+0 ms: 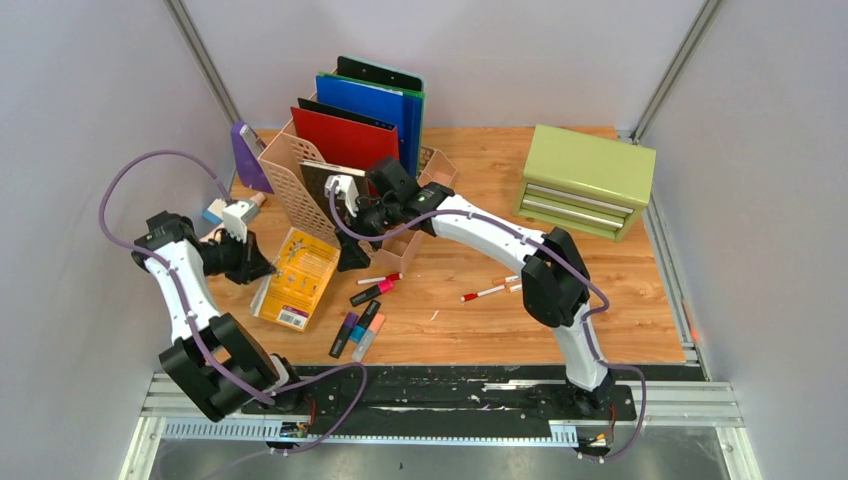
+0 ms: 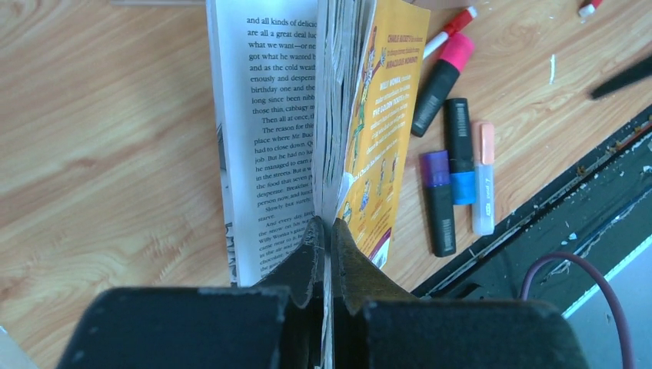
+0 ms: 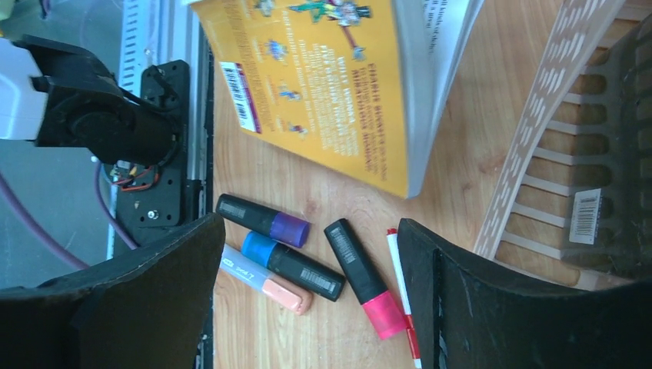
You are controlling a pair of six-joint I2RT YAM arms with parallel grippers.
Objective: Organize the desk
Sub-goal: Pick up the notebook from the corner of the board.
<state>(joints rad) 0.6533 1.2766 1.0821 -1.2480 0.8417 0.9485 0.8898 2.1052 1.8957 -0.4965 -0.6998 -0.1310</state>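
Above the wooden desk (image 1: 600,300) a yellow paperback book (image 1: 300,278) hangs at the left, held up by one edge. My left gripper (image 2: 329,231) is shut on a thin part of that edge. A printed page (image 2: 269,115) fans out on one side and the yellow cover (image 2: 384,115) on the other. My right gripper (image 1: 352,258) hangs open above the desk beside the book's right edge. Nothing is held between its fingers (image 3: 307,292). Below them lie a pink highlighter (image 3: 365,280), a blue one (image 3: 288,261), a purple one (image 3: 265,221) and a peach one (image 3: 261,278).
A beige slotted file organizer (image 1: 300,180) with red (image 1: 345,135) and blue (image 1: 370,100) clipboards stands at the back, close behind my right gripper. A green drawer cabinet (image 1: 585,180) sits at the back right. Red-capped pens (image 1: 485,293) lie mid-desk. The black front rail (image 1: 450,375) borders the highlighters.
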